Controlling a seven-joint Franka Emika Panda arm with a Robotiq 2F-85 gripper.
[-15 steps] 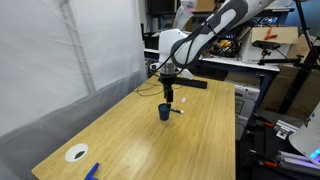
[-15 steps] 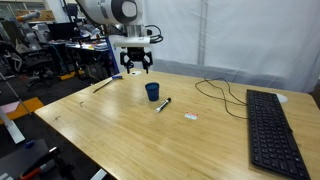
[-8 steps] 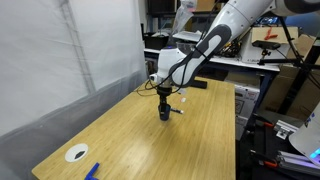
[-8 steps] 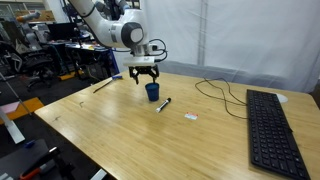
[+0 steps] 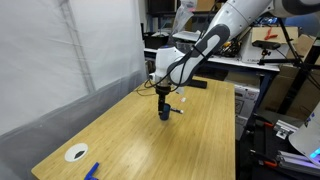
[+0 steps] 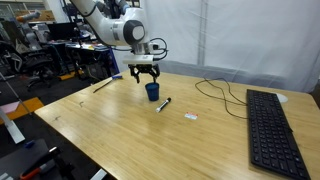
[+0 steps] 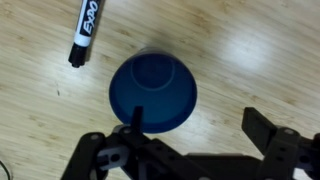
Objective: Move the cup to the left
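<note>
The dark blue cup (image 7: pixel 152 90) stands upright on the wooden table, seen from straight above in the wrist view. It also shows in both exterior views (image 5: pixel 164 113) (image 6: pixel 152 92). My gripper (image 7: pixel 200 122) is open and hovers low over the cup. One finger reaches down over the cup's rim, the other stands apart over bare wood beside it. In the exterior views the gripper (image 6: pixel 145 76) (image 5: pixel 165 96) sits just above the cup. A black marker (image 7: pixel 83 32) lies next to the cup.
A black keyboard (image 6: pixel 273 127) lies at one side of the table, with a cable (image 6: pixel 222 92) near it. A white disc (image 5: pixel 76 153) and a long dark tool with a blue handle lie at the near end. A small white piece (image 6: pixel 191 117) lies by the marker (image 6: pixel 163 103).
The arm came down from above the table onto the cup during the last second. In the last half second it has hardly moved.
</note>
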